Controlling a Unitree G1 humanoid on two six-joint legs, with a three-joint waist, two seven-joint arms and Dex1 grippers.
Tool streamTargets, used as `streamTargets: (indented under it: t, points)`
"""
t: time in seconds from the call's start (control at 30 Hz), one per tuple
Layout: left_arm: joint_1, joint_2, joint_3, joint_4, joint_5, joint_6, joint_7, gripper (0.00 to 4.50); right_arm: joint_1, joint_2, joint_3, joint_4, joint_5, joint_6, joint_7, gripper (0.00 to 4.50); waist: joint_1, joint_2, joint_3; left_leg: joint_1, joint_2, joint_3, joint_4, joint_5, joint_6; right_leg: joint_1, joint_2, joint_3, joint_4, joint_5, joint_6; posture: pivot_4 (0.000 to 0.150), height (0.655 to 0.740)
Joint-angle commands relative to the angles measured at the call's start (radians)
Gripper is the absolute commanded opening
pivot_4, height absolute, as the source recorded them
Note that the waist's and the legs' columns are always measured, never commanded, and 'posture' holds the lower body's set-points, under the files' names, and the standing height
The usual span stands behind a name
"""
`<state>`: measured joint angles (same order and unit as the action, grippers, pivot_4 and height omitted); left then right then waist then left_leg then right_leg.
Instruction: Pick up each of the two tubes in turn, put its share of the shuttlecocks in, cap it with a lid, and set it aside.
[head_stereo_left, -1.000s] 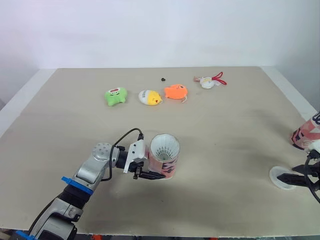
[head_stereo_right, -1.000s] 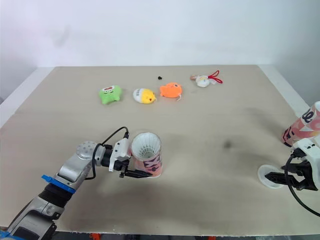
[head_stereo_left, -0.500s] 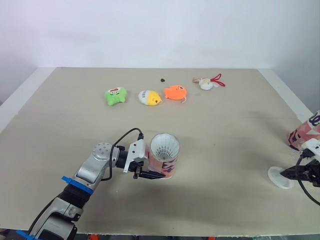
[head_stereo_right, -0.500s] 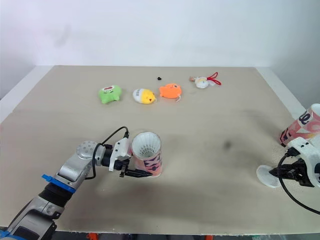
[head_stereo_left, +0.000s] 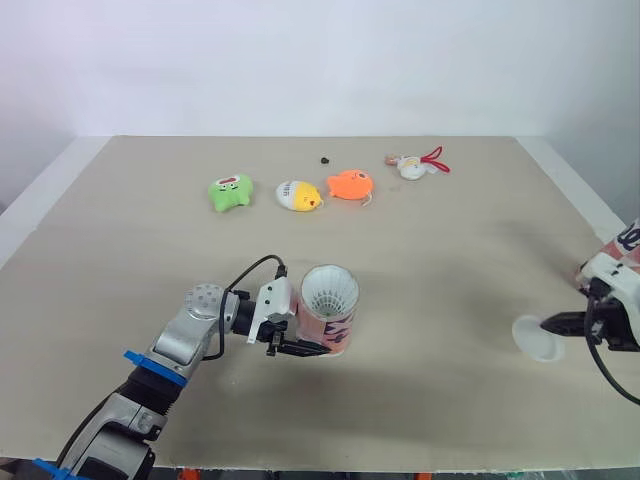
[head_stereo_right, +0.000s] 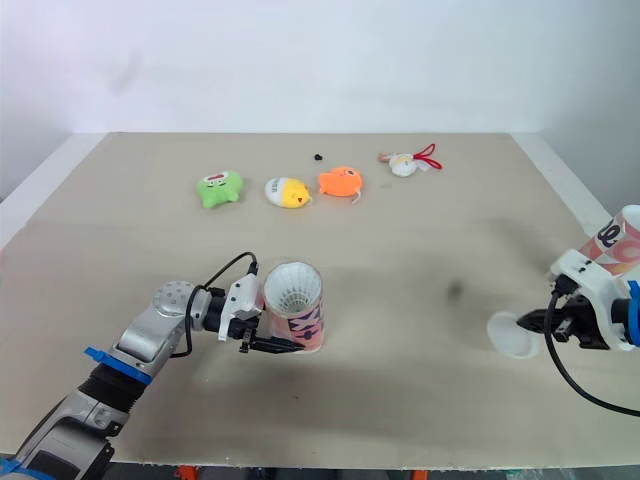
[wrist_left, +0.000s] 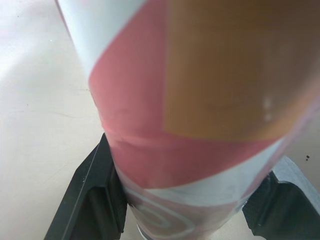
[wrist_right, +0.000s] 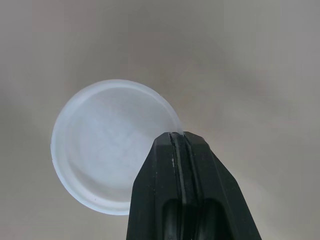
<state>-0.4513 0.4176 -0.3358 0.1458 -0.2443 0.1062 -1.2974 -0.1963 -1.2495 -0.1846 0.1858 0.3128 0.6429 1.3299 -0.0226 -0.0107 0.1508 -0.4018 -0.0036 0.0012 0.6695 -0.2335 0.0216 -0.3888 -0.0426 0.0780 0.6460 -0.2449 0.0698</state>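
— Starting nearest the robot, what is held by the left gripper?

— A pink, orange and white patterned cardboard tube is clamped low on its body between the two black fingers. It is stood upright on the beige table, and white shuttlecock feathers are seen inside its open mouth. Since it is gripped so near its base, it could be tipped over if the top is pushed sideways during capping.

— And what is carried by the right gripper?

— The rim of a round, translucent white plastic lid is pinched between its closed fingers. The lid appears to be held clear of the table, well apart from the tube. Only a thin edge is caught, so the lid could be twisted in the grip or dropped on the way across. It could also be pressed on crooked if it is not levelled over the mouth first.

— Is anything farther off put at risk?

— A second patterned tube is seen at the table's right edge, just behind the right gripper, and could be knocked by the wrist as that arm is swung. At the far side, a green plush toy, a yellow-and-white egg-shaped toy, an orange plush toy and a small white toy with a red cord are laid well apart from the work, so no trouble is expected there.
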Motion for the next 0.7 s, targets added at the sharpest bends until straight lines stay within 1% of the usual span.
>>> streamTargets:
  t: [0.03, 0.13, 0.2, 0.27, 0.33, 0.47, 0.5, 0.53, 0.57, 0.7]
  points:
    - [0.012, 0.008, -0.03, 0.046, 0.042, 0.011, 0.004, 2.43, -0.09, -0.029, -0.077, -0.181, 0.137, 0.082, 0.046, 0.06, 0.0, 0.001, 0.0, 0.0, 0.0, 0.0, 0.0, 0.0, 0.0, 0.0, 0.0, 0.0, 0.0, 0.0, 0.0, 0.15, 0.74]
    - [0.004, 0.006, -0.029, 0.055, 0.043, 0.009, 0.003, 2.43, -0.213, -0.002, -0.076, -0.302, 0.255, 0.161, 0.038, 0.06, 0.0, 0.001, 0.0, -0.001, 0.0, 0.0, 0.0, 0.0, 0.0, 0.0, 0.0, 0.0, 0.0, 0.0, 0.0, 0.15, 0.74]
    - [-0.001, 0.007, -0.029, 0.059, 0.044, 0.009, 0.001, 2.43, -0.336, 0.033, -0.053, -0.369, 0.346, 0.227, 0.021, 0.06, 0.001, 0.0, 0.0, -0.001, 0.0, -0.001, 0.0, 0.0, 0.0, -0.001, 0.0, -0.001, 0.0, 0.0, 0.0, 0.15, 0.74]
    - [-0.009, 0.012, -0.034, 0.064, 0.05, 0.008, -0.005, 2.43, -0.5, 0.092, 0.023, -0.421, 0.402, 0.292, 0.002, 0.06, 0.001, 0.0, 0.0, -0.002, 0.0, -0.001, 0.0, 0.0, 0.0, -0.001, -0.001, -0.001, 0.0, 0.0, 0.0, 0.15, 0.74]
    - [-0.013, 0.015, -0.036, 0.068, 0.053, 0.011, -0.009, 2.43, -0.595, 0.126, 0.087, -0.449, 0.414, 0.324, -0.004, 0.06, 0.001, 0.0, 0.001, -0.002, 0.0, -0.002, 0.0, 0.0, 0.0, -0.002, -0.002, -0.002, 0.0, 0.0, -0.001, 0.15, 0.74]
    - [-0.029, 0.016, -0.042, 0.086, 0.059, 0.01, -0.018, 2.43, -0.8, 0.218, 0.301, -0.478, 0.336, 0.346, 0.003, 0.06, 0.001, -0.002, 0.002, -0.005, 0.0, -0.004, 0.0, 0.0, 0.0, -0.005, -0.005, -0.007, 0.0, -0.001, -0.004, 0.15, 0.74]
    - [-0.031, 0.016, -0.045, 0.087, 0.059, 0.012, -0.019, 2.43, -0.854, 0.251, 0.362, -0.485, 0.318, 0.343, 0.016, 0.06, 0.0, -0.002, 0.002, -0.007, 0.0, -0.003, -0.001, 0.0, 0.0, -0.007, -0.009, -0.007, 0.0, 0.003, -0.01, 0.15, 0.74]
    - [-0.032, 0.016, -0.047, 0.088, 0.059, 0.014, -0.02, 2.43, -0.891, 0.275, 0.406, -0.488, 0.303, 0.337, 0.029, 0.06, 0.005, -0.003, 0.002, -0.007, 0.0, -0.002, -0.001, 0.0, 0.0, -0.008, -0.009, -0.007, 0.0, 0.003, -0.01, 0.15, 0.74]
    - [-0.032, 0.017, -0.052, 0.086, 0.059, 0.02, -0.023, 2.43, -0.925, 0.3, 0.449, -0.487, 0.286, 0.329, 0.039, 0.06, 0.005, -0.003, 0.002, -0.009, 0.0, -0.005, -0.002, 0.0, 0.0, -0.012, -0.009, -0.009, 0.0, 0.003, -0.011, 0.15, 0.74]
    - [-0.034, 0.035, -0.074, 0.078, 0.068, 0.058, -0.041, 2.43, -1.0, 0.37, 0.589, -0.471, 0.191, 0.259, 0.071, 0.06, 0.002, -0.002, 0.001, -0.012, -0.001, -0.004, -0.002, 0.0, 0.0, -0.014, -0.01, -0.009, 0.0, 0.005, -0.008, 0.15, 0.74]
